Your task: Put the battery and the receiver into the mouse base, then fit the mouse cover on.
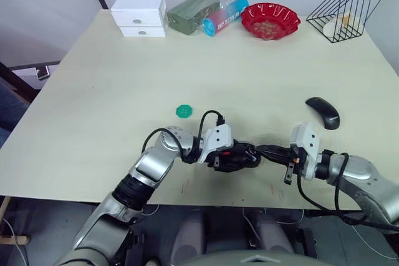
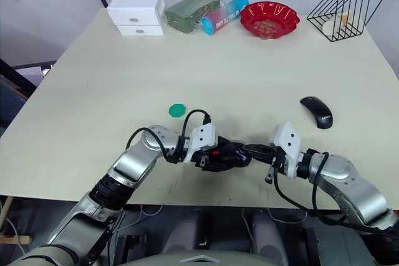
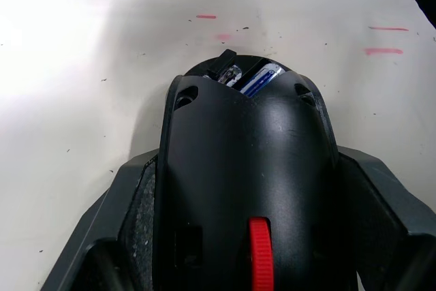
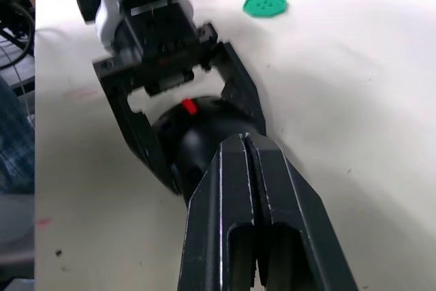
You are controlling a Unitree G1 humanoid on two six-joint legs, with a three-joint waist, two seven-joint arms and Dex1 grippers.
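My left gripper [image 1: 244,156] is shut on the mouse base [image 1: 232,159], a black oval body with a red wheel [image 3: 258,255], held near the table's front edge. In the left wrist view the blue battery [image 3: 263,79] lies in the base's open rear, with the receiver [image 3: 223,65], a small dark nub, in the slot beside it. My right gripper [image 4: 244,141] is shut with nothing between its fingers, and its tips are just off the rear end of the base [image 4: 194,138]. The mouse cover [image 1: 323,113], a glossy black shell, rests on the table to the right.
A green toothed disc [image 1: 183,111] lies just beyond my left arm. Along the far edge stand a white drawer box [image 1: 139,14], a green pack [image 1: 193,12], a blue-pink tube [image 1: 224,15], a red bowl [image 1: 270,20] and a black wire rack [image 1: 344,10].
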